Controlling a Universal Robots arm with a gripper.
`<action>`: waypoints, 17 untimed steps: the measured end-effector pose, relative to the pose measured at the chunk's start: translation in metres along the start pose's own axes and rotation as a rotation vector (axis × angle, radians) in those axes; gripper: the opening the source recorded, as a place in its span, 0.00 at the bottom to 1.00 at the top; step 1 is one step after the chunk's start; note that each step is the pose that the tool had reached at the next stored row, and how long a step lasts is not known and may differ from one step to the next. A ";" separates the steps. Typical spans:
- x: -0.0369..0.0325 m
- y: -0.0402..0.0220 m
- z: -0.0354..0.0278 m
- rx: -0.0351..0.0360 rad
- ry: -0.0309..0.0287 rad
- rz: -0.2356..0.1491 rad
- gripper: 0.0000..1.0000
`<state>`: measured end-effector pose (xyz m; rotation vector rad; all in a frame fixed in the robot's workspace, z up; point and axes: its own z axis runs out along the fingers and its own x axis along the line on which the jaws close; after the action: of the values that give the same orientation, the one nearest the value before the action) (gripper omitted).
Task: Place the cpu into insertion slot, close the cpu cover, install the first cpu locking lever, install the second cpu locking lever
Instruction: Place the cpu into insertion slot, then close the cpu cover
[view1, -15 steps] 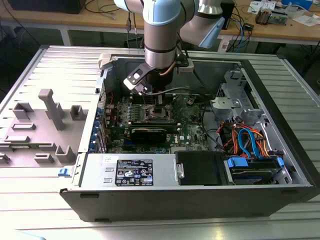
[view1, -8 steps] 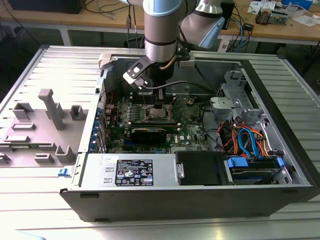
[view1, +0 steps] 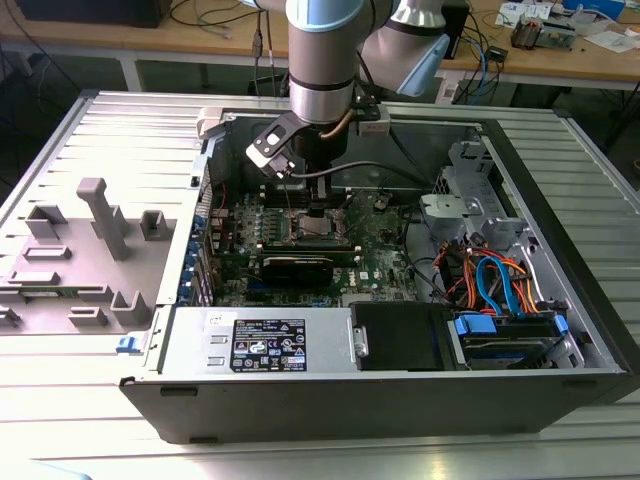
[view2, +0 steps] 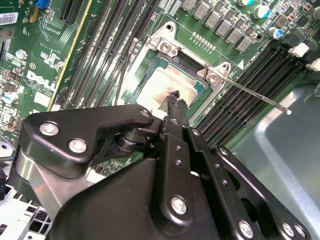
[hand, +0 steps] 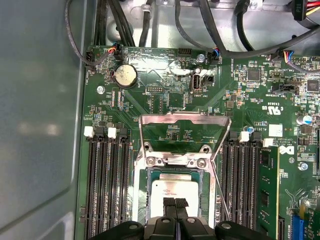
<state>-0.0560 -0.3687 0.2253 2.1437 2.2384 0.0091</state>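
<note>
The cpu (hand: 175, 191) lies flat in the insertion slot (hand: 141, 192) on the green motherboard; in the second wrist view the cpu (view2: 162, 82) shows its dull silver top. My gripper (hand: 175, 203) is shut, its black fingertips together right over the chip's near edge and seemingly touching it, with nothing between them. The cpu cover (hand: 185, 119) stands open, tilted up from its hinge on the far side of the socket. One thin locking lever (view2: 260, 97) sticks out free beside the socket, and a second lever (view2: 125, 65) stands raised on the other side. In the exterior view my gripper (view1: 318, 212) reaches down into the computer case.
Black memory slots (hand: 107, 185) flank the socket on both sides. A coin battery (hand: 125, 76) and cable bundles (hand: 125, 25) lie beyond the cover. The case wall (view1: 380, 385), a black box (view1: 400, 335) and drive cables (view1: 490, 280) sit toward the exterior view's right.
</note>
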 end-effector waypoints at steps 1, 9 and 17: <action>0.0000 0.0000 0.0000 0.0000 -0.0001 0.000 0.11; 0.0000 0.0000 0.0000 0.0002 -0.0041 0.000 0.11; -0.0001 0.0002 -0.0052 0.0049 -0.0040 0.000 0.11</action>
<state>-0.0560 -0.3686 0.2305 2.1440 2.2388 -0.0006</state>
